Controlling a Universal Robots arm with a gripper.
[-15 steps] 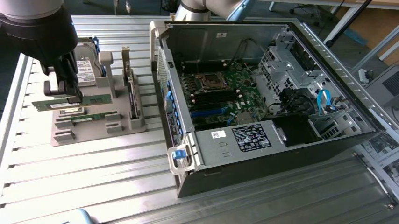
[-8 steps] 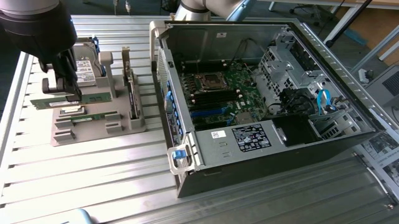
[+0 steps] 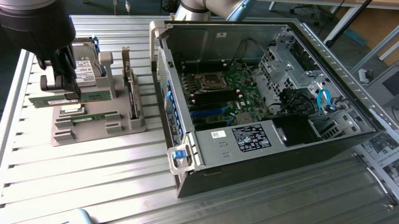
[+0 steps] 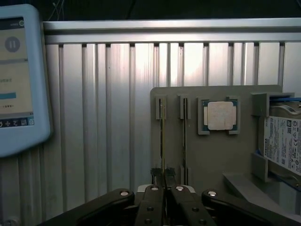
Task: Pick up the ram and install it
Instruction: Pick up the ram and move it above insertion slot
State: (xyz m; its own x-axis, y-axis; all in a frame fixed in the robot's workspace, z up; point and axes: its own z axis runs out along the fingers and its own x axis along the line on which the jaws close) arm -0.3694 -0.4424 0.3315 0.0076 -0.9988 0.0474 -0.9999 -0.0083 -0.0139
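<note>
- Right now the arm's black fingers (image 3: 67, 91) hang over the grey holder (image 3: 100, 128) at the exterior view's left, well apart from the open computer case (image 3: 262, 154).
- They are pinched almost fully together on the ram (image 3: 45, 101), a thin green stick with a white sticker, and grip it partway along its length.
- From the wrist view, the fingers (image 4: 164, 175) meet on the ram's (image 4: 162, 136) narrow upper edge. The stick runs edge-on, in line with one of two slim slots in the holder (image 4: 211, 160).
- The ram is clear of that slot, not sitting in it.
- In the exterior view the ram lies level. One end reaches past the holder's edge, over the slatted aluminium counter (image 3: 93, 182).
- A second green stick (image 3: 93, 116) sits in the holder just beside it.
- A square silver processor chip (image 4: 221, 115) rests in its own recess of the holder, near the slots.
- A hard drive (image 4: 282, 141) with a white label stands in a cradle beside the chip.
- The case lies on its side with the panel off and the motherboard (image 3: 218, 91) facing up.
- A blue cable (image 3: 323, 100) loops by the drive bays, and a blue latch (image 3: 179, 156) sits at the near corner.
- A pale-framed screen (image 4: 19, 80) rests on the counter, apart from the holder.
</note>
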